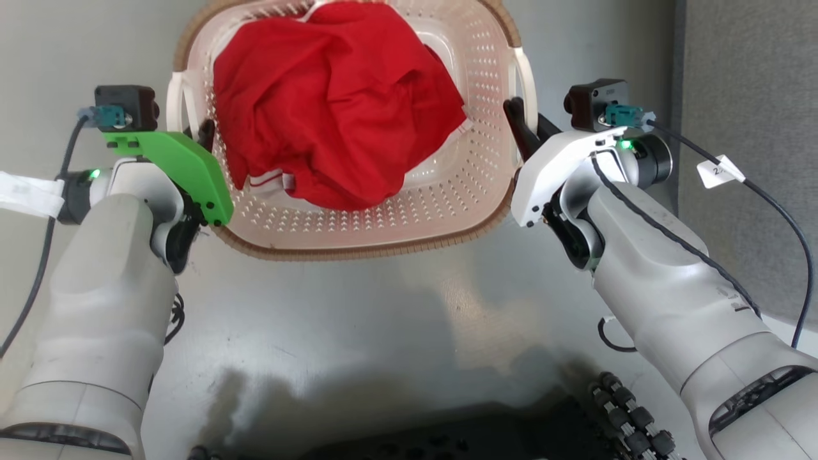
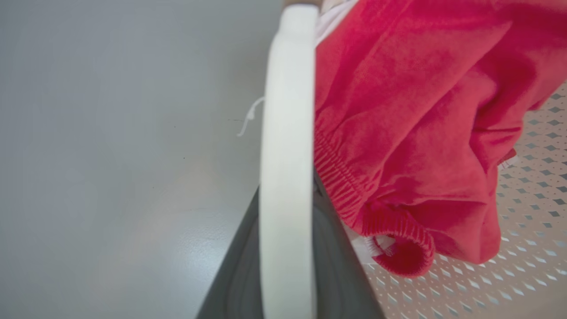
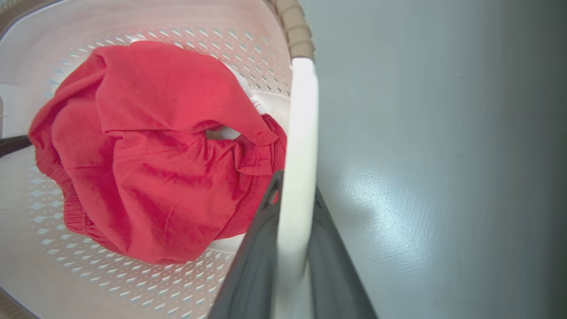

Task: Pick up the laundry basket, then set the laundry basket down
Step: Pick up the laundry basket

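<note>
Dark fingers flank a white plastic loop handle in each wrist view: the left hand [image 1: 204,133] looks clamped on the left handle [image 2: 288,110], the right hand [image 1: 523,124] on the right handle [image 3: 299,133]. Between them, over the grey floor [image 1: 383,319], is the cream perforated plastic laundry basket [image 1: 358,248] with a brown woven-look rim, holding a crumpled red garment [image 1: 332,108]. Both grasps appear made; whether the basket is off the floor cannot be told — setting down remains.

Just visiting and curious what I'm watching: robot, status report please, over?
Left gripper, right gripper: each clamped on a side handle of the laundry basket. Red garment inside. Nothing seen in the way.
</note>
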